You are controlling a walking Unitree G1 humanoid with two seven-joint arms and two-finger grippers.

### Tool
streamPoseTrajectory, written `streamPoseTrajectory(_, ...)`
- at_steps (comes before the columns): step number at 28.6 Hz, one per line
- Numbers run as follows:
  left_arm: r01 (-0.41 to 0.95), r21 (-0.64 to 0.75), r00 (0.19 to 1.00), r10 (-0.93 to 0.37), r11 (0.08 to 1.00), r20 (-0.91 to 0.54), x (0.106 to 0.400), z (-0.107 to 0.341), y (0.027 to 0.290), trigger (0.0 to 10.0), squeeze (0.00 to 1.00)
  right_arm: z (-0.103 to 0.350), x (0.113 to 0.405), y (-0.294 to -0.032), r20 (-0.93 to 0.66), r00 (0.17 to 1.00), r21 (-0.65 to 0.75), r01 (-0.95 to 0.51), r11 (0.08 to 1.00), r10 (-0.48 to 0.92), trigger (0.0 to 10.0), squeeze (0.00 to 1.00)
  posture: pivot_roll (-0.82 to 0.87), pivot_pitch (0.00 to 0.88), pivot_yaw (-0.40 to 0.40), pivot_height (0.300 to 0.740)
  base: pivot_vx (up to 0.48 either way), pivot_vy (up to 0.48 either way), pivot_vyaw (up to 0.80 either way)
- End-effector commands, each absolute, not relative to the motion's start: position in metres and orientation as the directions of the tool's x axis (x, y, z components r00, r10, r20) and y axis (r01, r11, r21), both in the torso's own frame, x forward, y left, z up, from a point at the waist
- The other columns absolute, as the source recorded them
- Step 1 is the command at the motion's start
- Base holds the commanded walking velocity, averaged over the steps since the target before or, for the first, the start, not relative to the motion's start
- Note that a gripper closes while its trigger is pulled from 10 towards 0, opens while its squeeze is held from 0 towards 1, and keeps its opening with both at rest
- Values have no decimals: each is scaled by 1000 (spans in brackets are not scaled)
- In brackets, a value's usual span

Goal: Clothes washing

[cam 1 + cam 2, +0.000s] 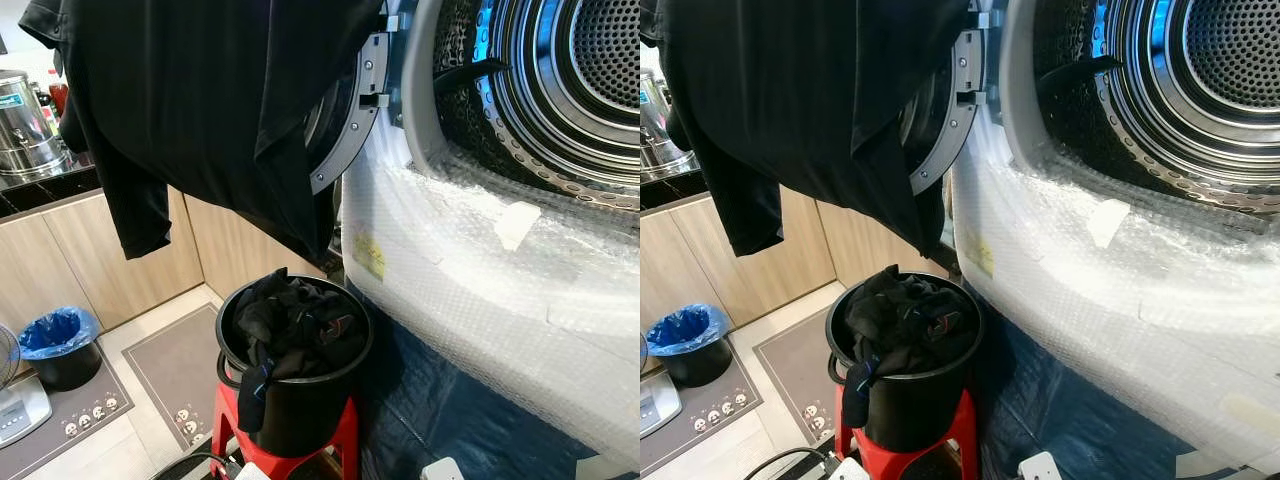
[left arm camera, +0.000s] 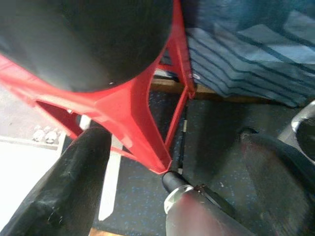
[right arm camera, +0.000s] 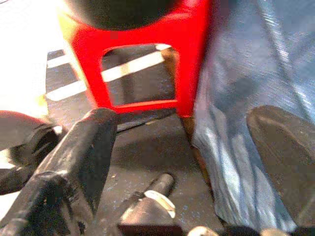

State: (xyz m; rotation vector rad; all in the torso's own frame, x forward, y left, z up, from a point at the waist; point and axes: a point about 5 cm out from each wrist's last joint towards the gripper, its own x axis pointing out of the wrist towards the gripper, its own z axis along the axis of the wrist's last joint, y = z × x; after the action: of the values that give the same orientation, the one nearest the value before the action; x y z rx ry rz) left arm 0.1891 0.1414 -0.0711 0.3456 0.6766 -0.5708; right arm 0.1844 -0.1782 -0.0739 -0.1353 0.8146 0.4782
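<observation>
Bubble-wrapped washer with open door and steel drum, wood cabinets, tiled floor, black shirt draped over door, black bucket stuffed with dark clothes on red stool, left gripper and right gripper both spread wide, low by stool.

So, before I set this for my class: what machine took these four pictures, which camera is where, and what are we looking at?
A walking humanoid robot took them. Two pictures come from its head, looking down at an open washing machine drum wrapped in bubble wrap, a black garment draped over the open door, and a black bucket of dark clothes on a red stool. The other two come from wrist cameras. The left gripper and right gripper hang low beside the stool, open, holding nothing.
</observation>
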Motion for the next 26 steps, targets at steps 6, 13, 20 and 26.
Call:
streamPoseTrajectory(6,717,94,581,-517,691,-628,194,-62,141,10000,0,-70,182,-173,-721,459,121,-655,746,520,10000,0,-21,0,2,740,0,0,0)
streamPoseTrajectory(13,833,66,481,-661,549,-576,206,-46,134,10000,0,-59,189,-183,-700,383,164,-735,658,603,10000,0,-15,0,-5,740,0,0,0)
streamPoseTrajectory(20,917,113,383,-767,383,-514,220,-20,121,10000,0,-45,201,-193,-655,342,224,-763,606,674,10000,0,-13,0,-2,740,0,0,0)
streamPoseTrajectory(26,948,185,319,-798,260,-511,226,6,111,10000,0,-39,206,-195,-648,304,235,-793,563,699,10000,0,-11,0,-1,740,0,0,0)
